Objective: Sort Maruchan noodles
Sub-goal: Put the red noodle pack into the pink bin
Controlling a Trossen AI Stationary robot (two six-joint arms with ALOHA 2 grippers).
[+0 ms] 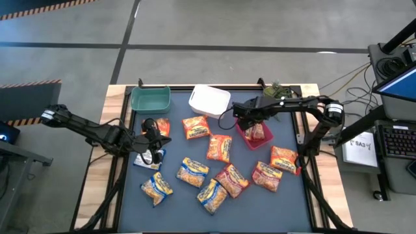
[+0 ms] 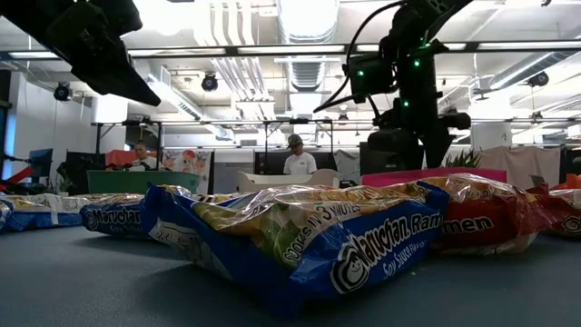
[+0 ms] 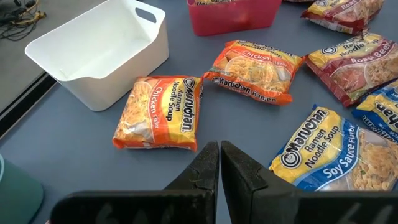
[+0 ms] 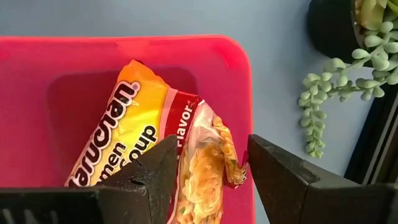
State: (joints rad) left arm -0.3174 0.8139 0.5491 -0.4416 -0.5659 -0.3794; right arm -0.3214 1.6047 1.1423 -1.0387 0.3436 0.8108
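Dark blue matting (image 1: 260, 208) is covering the table, with open workshop space and two people at benches showing beyond it in the low view.

The right gripper (image 4: 212, 163) is hanging over the red bin (image 4: 37, 81), its fingers standing apart with a red-banded Maruchan packet (image 4: 134, 121) lying in the bin below them. The packet's crumpled end is rising up between the fingers, but I cannot tell whether either finger is touching it. I judge this to be the right gripper closing on a packet already in the bin. To do it well, the fingers should be closing securely on the crinkly wrapper before the arm is lifting, and the lift should be going straight up so the packet is not being dragged over the rim.

The left gripper (image 3: 219, 163) is hovering well above the mat with its fingers pressed together and nothing between them, just short of an orange packet (image 3: 160, 113) lying beside the white bin (image 3: 93, 50). A green bin (image 1: 150, 99) is standing at the far left corner. The remaining packets (image 1: 221, 179) are lying scattered across the mat.

Readable print: "Maruchan Ramen Noodle Soup", "Chicken", "Roast Beef" on a red packet (image 3: 351, 62), "Soy Sauce Flavor" on a blue one (image 3: 323, 149), and "Flavor" on the binned packet.
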